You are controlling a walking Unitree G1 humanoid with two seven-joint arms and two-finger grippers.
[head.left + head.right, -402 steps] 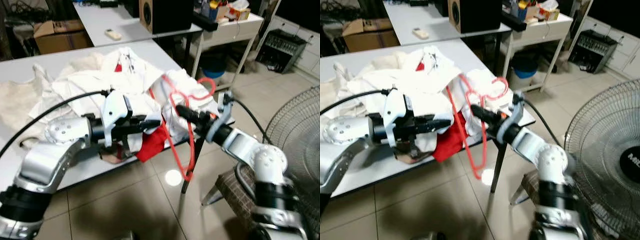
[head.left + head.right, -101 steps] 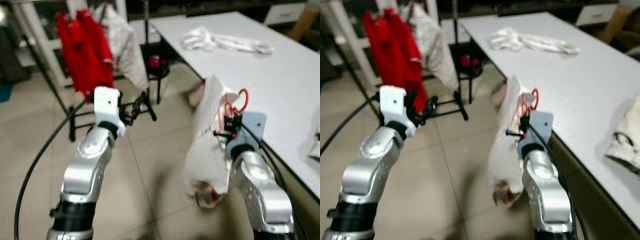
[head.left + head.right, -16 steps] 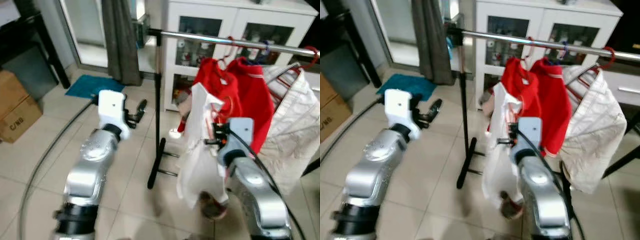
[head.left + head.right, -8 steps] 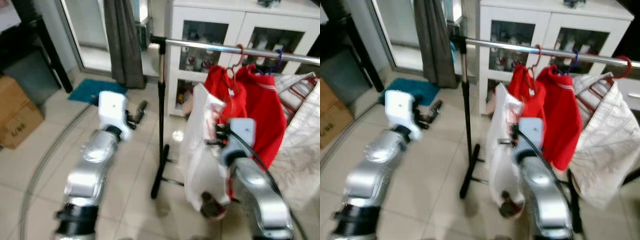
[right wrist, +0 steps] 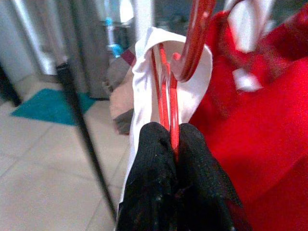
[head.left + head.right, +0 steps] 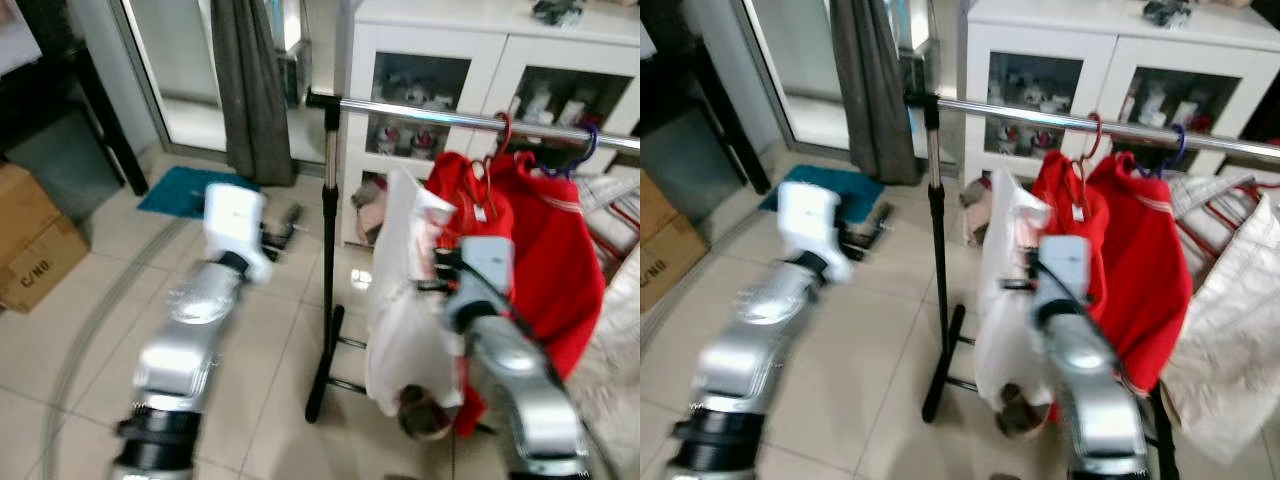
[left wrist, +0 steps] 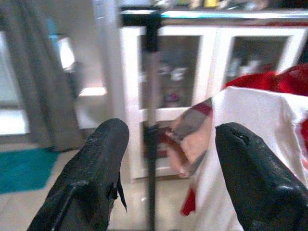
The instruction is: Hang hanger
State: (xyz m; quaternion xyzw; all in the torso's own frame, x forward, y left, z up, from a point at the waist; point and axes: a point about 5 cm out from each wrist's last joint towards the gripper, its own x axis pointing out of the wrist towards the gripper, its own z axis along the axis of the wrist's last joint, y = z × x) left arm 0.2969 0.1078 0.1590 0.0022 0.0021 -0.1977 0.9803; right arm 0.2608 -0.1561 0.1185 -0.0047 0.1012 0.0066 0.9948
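**Robot closes on the clothes rail, hanger in hand**

The right gripper [image 5: 174,144] has its two black fingers pressed together on the red hanger [image 5: 166,91], which carries a white garment [image 6: 400,290] draped down in front of the right arm. Compared with half a second and a second ago, the chrome rail [image 6: 1060,120] and its black upright [image 6: 328,250] sit larger and more central in the head views, so the robot has walked nearer; the rack itself has not moved. The hanger's hook is held below the rail, beside the red shirt [image 6: 540,250] that already hangs there, and is not yet over the bar. The left gripper [image 7: 166,159] is held out low towards the upright, fingers spread wide and empty. The approach looks nearly finished; what remains, by my reading, is lifting the hook above the rail and lowering it on, in the bare stretch between the upright and the red shirt.
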